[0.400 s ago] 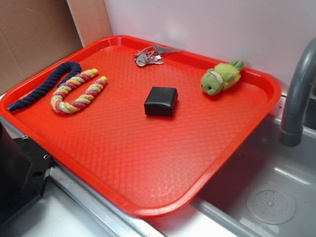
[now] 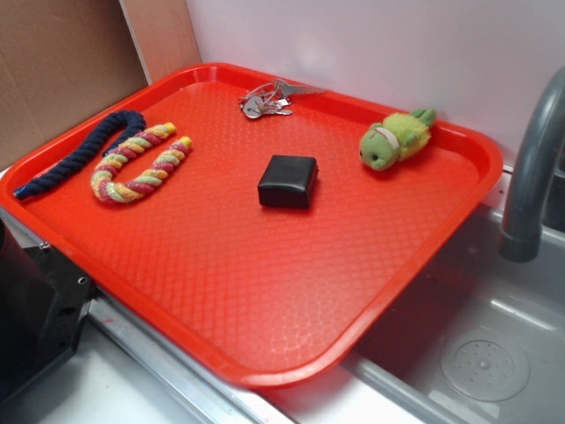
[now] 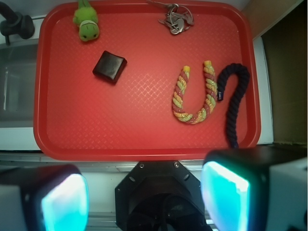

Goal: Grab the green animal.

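Note:
The green animal [image 2: 395, 139] is a small fuzzy lime-green plush with a pale face patch. It lies on the red tray [image 2: 265, 291] near its far right corner. In the wrist view it [image 3: 86, 24] lies at the tray's top left. My gripper [image 3: 144, 202] is open and empty, with wide space between its two glowing fingers [image 3: 62, 204]. It hangs high above the robot base, outside the tray's near edge and far from the plush. The gripper itself does not show in the exterior view.
On the tray lie a black box [image 2: 288, 180], a bunch of keys [image 2: 265, 100], a pink-yellow-green braided rope [image 2: 141, 163] and a dark blue rope [image 2: 79, 152]. A grey tap [image 2: 530, 168] and sink [image 2: 477, 353] are right of the tray. The black robot base [image 2: 35, 309] is at the tray's near left.

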`<state>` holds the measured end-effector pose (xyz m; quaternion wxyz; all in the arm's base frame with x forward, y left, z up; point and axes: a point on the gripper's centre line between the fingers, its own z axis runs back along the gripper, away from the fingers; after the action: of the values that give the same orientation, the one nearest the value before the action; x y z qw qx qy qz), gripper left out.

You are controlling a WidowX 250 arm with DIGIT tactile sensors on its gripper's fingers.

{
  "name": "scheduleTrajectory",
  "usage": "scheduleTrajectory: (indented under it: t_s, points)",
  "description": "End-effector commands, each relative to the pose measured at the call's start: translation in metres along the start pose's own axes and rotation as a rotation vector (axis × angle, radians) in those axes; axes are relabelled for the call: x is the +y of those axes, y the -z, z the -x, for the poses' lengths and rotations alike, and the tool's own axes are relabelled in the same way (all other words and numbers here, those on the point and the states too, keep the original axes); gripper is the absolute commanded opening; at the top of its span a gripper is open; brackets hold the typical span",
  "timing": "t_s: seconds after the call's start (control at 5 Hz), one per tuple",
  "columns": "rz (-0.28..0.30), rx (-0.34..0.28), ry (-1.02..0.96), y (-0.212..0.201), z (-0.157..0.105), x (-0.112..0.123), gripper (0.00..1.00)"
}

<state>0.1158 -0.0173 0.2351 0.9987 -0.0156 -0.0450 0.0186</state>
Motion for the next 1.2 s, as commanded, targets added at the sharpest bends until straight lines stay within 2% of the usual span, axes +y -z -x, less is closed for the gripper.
scheduleTrajectory:
  t_s: [0.0, 0.2, 0.4, 0.6, 0.8, 1.0]
  points:
    - [-0.046, 0.017, -0.058, 0.038, -0.028, -0.007, 1.00]
    - [-0.024, -0.040, -0.055, 0.052, -0.040, -0.012, 1.00]
    - [0.006, -0.162, 0.050, 0.062, -0.059, -0.027, 1.00]
    - [0.017, -0.298, 0.087, 0.074, -0.089, -0.048, 1.00]
    - [-0.030, -0.277, 0.073, 0.094, -0.123, -0.075, 1.00]
    - [-0.052, -0.200, 0.059, 0.122, -0.142, -0.085, 1.00]
